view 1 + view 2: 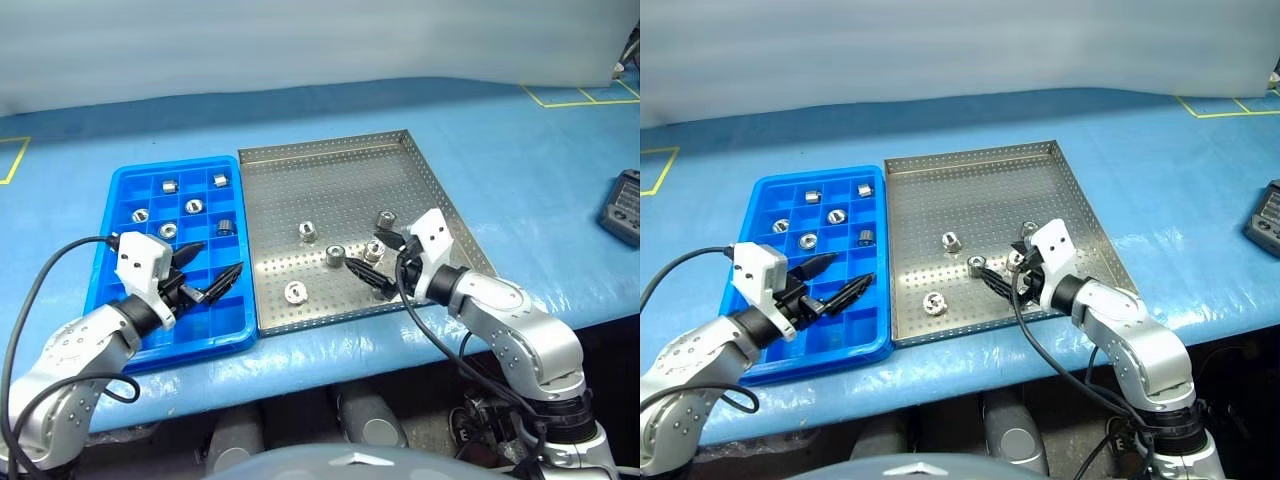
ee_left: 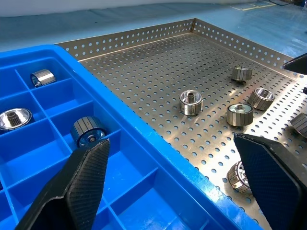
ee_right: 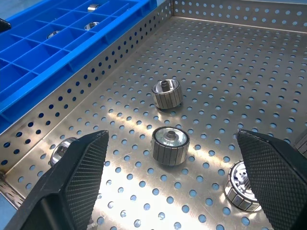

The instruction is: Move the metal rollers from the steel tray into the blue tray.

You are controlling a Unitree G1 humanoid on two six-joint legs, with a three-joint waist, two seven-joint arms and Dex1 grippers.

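The steel tray (image 1: 330,180) sits mid-table with several metal rollers loose in its near half, such as one (image 1: 309,232) by the middle and one (image 1: 294,293) by the front rim. Against its left side lies the blue tray (image 1: 170,165), holding several rollers (image 1: 195,206) in its far compartments. My right gripper (image 1: 368,253) is open low over the steel tray's near right part, with a roller (image 3: 170,143) just ahead between its fingers, untouched. Over the blue tray's near right compartments, my left gripper (image 1: 215,262) hangs open and holds nothing.
The trays rest on a blue-covered table (image 1: 520,170) with yellow tape marks (image 1: 580,97) at the far corners. A dark device (image 1: 622,207) lies at the right edge. A black cable (image 1: 45,270) loops off my left arm. The table's front edge runs just below both trays.
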